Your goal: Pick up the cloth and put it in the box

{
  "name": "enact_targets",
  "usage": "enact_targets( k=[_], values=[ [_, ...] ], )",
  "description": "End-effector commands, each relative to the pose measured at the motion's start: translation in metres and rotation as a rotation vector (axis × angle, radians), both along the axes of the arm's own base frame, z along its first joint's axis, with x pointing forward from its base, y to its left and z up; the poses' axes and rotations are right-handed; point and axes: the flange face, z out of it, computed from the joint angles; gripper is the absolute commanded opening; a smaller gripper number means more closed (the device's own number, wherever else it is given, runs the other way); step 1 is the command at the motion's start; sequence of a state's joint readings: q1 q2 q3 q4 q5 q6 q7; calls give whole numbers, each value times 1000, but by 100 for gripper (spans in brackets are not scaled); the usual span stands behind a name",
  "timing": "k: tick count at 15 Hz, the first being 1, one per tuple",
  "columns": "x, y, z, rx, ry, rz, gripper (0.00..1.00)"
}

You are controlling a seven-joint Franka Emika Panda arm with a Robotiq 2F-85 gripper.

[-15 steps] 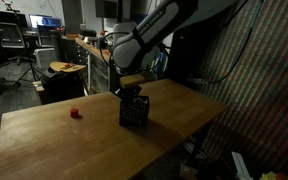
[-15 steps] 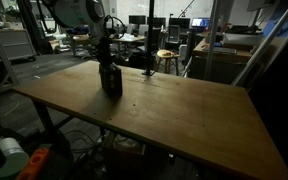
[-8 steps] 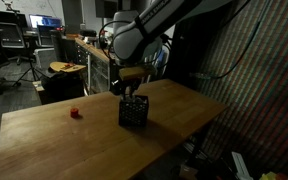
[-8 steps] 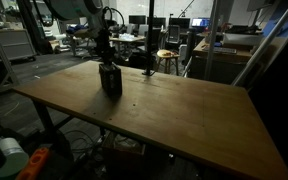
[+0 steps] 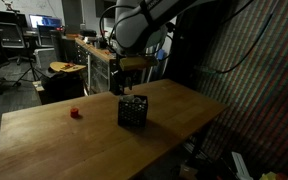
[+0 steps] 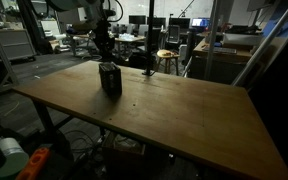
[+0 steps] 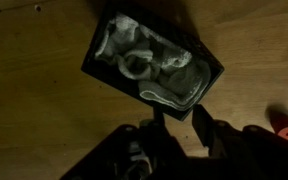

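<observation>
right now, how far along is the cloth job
Done: the cloth lies bunched inside the box in the wrist view. In hand: nothing; the gripper hangs above the box, jaws apart and empty. Left: probably only pulling clear.

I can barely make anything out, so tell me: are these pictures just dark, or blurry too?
Wrist view: dim and soft; only the pale cloth in the black box and the red cylinder at the right edge stand out, the gripper is a dark smear. Both exterior views: dim foreground, the box nearly a silhouette on the wooden table, brighter only far behind.
</observation>
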State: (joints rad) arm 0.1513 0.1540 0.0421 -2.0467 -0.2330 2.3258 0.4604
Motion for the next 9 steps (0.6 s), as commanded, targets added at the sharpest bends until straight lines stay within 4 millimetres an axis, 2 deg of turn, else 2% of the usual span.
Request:
enact_targets(
  k=[1, 3, 9],
  values=[
    [-7, -1, 4, 9, -26, -5, 6],
    [-7, -2, 1, 10, -26, -6, 0],
    [-7, -12, -8, 13, -26, -16, 1]
  ],
)
